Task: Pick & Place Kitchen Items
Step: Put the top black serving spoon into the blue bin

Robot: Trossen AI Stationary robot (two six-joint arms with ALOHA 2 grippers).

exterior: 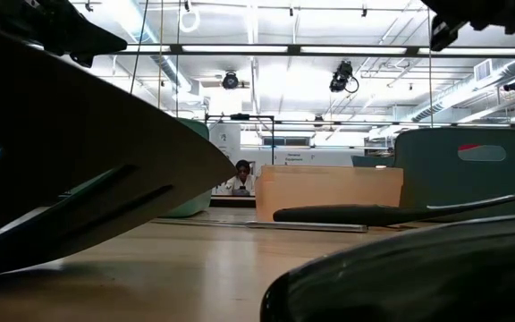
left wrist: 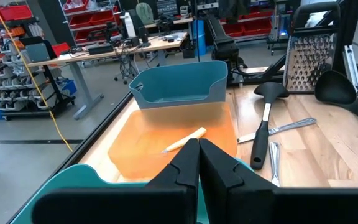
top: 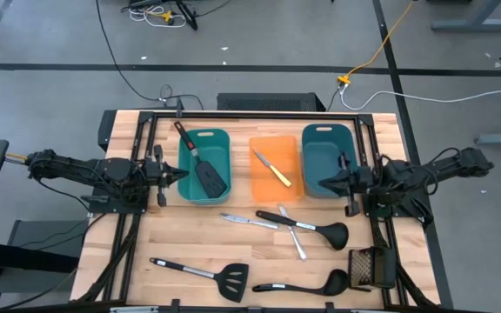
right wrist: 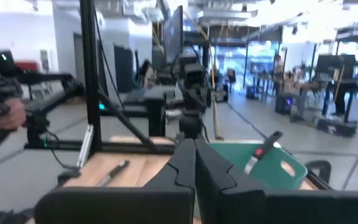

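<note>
A black slotted spatula [top: 205, 167] lies in the left teal bin [top: 191, 193], its handle leaning on the far rim. A yellow-handled knife [top: 273, 169] rests in the orange bin [top: 261, 196]. On the table lie two silver knives [top: 249, 221] [top: 294, 236], two black ladles [top: 310, 228] [top: 307, 283] and a second slotted spatula [top: 205, 274]. My left gripper [top: 183, 174] hovers shut at the left teal bin's left rim, holding nothing. My right gripper [top: 324, 183] hovers shut over the right teal bin [top: 320, 139], also holding nothing.
A dark mesh grater [top: 368, 268] stands upright at the near right corner, beside the ladle's bowl. The three bins stand in a row along the far half of the table. Black frame rails [top: 233, 115] border the table. Bare wood lies between the loose utensils.
</note>
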